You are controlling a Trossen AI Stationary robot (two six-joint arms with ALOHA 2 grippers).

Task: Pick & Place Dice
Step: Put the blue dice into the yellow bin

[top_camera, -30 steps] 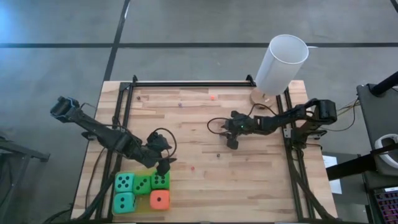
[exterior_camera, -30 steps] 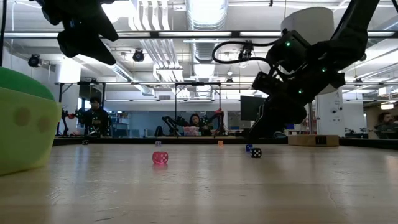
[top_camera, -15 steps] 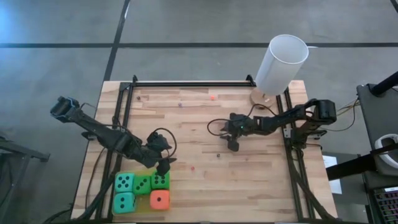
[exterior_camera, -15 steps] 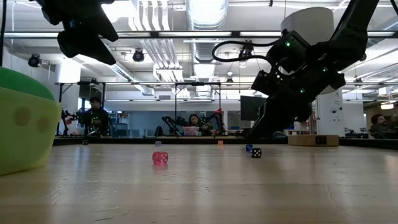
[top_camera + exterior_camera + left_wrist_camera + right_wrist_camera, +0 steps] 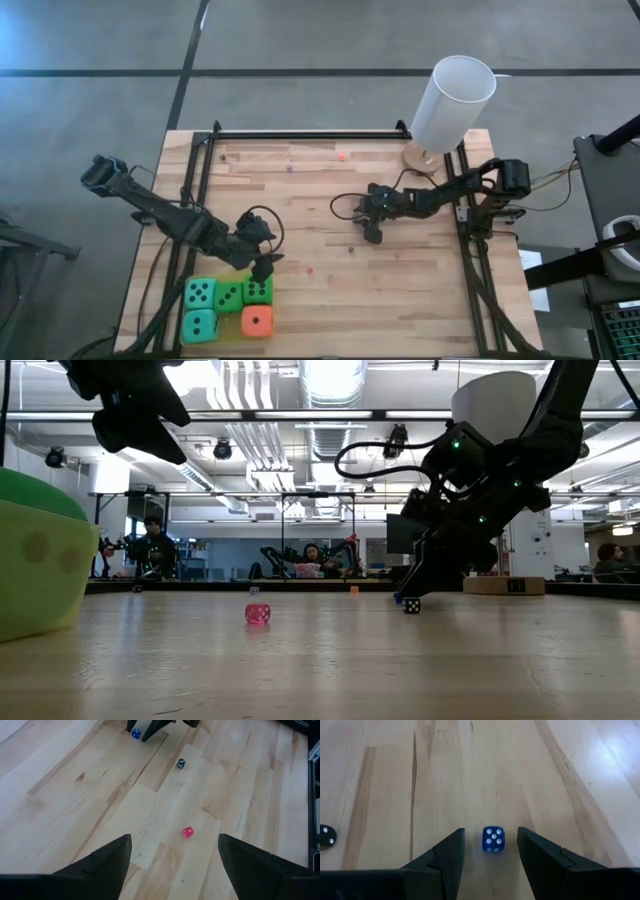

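Wooden planks form the table (image 5: 320, 200) on which we see both arms at work. At its near-left corner sit the five soft dice (image 5: 228, 306): two teal at the left, two green beside them, one orange-red at the right end of the front row, all touching in a cluster.

The left gripper (image 5: 264, 268) hangs just above the green die at the back of the cluster, its fingers (image 5: 100, 862) spread and holding nothing.

The right gripper (image 5: 490, 851) is lowered to the planks near the table's middle. We see its fingers (image 5: 447, 852) apart on either side of a small blue die (image 5: 493, 839), with gaps on both sides.

A small black die (image 5: 180, 763) lies close by, and a small pink die (image 5: 188, 832) lies between the two arms.

A white cylinder (image 5: 452, 103) stands at the far-right corner.
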